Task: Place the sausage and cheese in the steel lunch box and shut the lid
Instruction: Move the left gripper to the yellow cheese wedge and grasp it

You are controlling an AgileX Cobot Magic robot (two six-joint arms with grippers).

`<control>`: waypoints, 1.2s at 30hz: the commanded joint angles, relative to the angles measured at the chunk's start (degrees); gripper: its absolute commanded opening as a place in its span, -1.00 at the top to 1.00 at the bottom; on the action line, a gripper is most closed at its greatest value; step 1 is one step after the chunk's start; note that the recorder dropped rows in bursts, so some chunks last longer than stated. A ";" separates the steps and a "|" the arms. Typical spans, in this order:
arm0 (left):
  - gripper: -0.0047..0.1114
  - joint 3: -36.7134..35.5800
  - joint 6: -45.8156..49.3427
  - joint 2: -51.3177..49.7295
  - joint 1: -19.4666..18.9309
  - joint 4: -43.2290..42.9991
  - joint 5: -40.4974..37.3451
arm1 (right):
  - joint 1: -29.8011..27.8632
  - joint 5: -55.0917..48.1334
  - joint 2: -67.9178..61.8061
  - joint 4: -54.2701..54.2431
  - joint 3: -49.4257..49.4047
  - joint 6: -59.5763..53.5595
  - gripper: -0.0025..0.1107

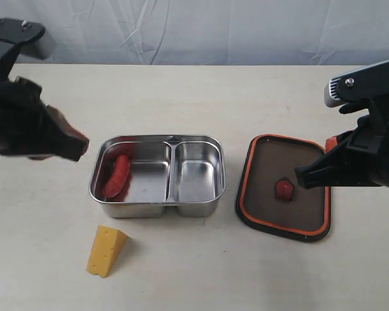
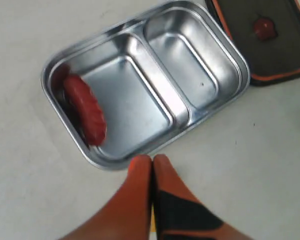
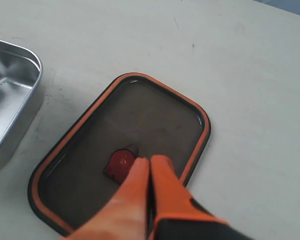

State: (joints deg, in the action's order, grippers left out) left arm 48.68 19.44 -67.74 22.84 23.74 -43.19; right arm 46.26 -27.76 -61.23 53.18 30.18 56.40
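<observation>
Dark red ridged sausage (image 1: 117, 176) lies inside the shiny two-compartment steel lunch box (image 1: 157, 209); left gripper (image 2: 152, 159) and right gripper (image 3: 150, 160) are both pinched together, empty; the tapered yellow-orange cheese wedge (image 1: 106, 251) could squirt from a grasp.

Black arms (image 1: 19, 123); tapered orange fingers (image 2: 137, 190) (black-patched); silver wrist housing (image 1: 360, 81) with screws.

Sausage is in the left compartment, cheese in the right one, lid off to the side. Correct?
No: the cheese lies on the table beside the steel lunch box, as the exterior view shows. The sausage and lid are as stated.
</observation>
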 commanded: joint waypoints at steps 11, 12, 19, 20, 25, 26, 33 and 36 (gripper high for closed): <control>0.91 -16.10 -2.43 4.78 0.19 6.48 2.53 | 0.14 -0.31 0.33 0.25 0.19 0.04 0.96; 0.88 -16.63 -2.43 4.78 0.19 6.56 3.74 | 0.14 -0.31 0.33 0.25 0.19 0.04 0.96; 0.30 -18.61 -2.43 4.78 0.19 8.53 7.96 | 0.14 -0.31 0.33 0.25 0.19 0.04 0.96; 0.23 -18.61 -2.43 4.63 0.19 8.50 8.44 | 0.14 -0.32 0.33 0.25 0.19 0.15 0.96; 0.07 -18.61 1.38 2.37 0.19 8.35 8.43 | 0.14 -0.32 0.33 0.25 0.19 0.15 0.96; 0.07 -18.61 1.78 1.76 0.19 8.54 8.43 | 0.14 -0.32 0.33 0.25 0.19 0.15 0.96; 0.07 -18.61 3.94 -3.04 0.19 11.06 8.66 | 0.14 -0.32 0.33 0.25 0.19 0.15 0.96; 0.07 -18.61 5.50 -5.41 0.19 11.89 9.16 | 0.14 -0.32 0.33 0.25 0.19 0.15 0.96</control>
State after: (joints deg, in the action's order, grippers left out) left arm 30.31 23.50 -71.39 22.84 34.22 -34.94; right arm 46.26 -27.88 -61.23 53.27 30.18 56.51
